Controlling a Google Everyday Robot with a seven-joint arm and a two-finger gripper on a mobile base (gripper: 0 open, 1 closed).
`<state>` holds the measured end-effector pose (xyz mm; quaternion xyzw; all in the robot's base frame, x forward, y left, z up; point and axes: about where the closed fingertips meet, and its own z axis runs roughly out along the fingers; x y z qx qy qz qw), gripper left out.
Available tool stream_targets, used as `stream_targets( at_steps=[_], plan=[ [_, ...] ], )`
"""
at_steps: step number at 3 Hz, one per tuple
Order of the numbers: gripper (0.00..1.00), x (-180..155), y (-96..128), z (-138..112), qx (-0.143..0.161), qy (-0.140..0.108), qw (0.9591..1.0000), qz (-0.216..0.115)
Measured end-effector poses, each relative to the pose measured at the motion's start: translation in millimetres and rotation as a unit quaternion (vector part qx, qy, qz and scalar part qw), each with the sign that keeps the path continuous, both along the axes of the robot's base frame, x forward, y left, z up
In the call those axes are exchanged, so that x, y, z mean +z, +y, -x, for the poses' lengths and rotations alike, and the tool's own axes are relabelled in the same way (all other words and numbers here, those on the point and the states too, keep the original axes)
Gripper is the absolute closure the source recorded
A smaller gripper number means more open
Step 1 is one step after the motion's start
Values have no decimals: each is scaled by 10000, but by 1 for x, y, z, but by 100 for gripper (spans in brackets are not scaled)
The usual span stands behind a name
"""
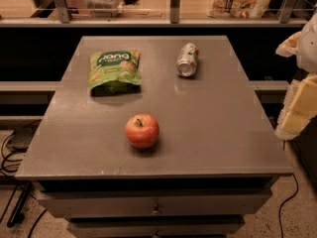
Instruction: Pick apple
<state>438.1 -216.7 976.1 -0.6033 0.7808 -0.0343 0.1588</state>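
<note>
The apple (142, 130) is seen on the grey worktop (223, 133) at the lower centre of the frame, stem up, well apart from the green snack bag (115, 72) and the can (187, 59) above it. It is judged firm, smooth and fairly heavy, apt to roll or slip, and best taken across its widest girth. The gripper (297, 108) is glimpsed at the right edge, well apart from the apple; it is open.
</note>
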Motion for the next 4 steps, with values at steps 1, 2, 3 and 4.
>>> stream_targets(
  at_steps=[1, 2, 3, 4],
  plan=[
    [0, 1, 1, 0, 4, -14, 10000, -6],
    [0, -4, 19, 1, 297, 16, 9991, -298],
    [0, -18, 51, 4, 687, 112, 9950, -716],
    [0, -36, 82, 9, 996, 251, 9884, -1116]
  ],
)
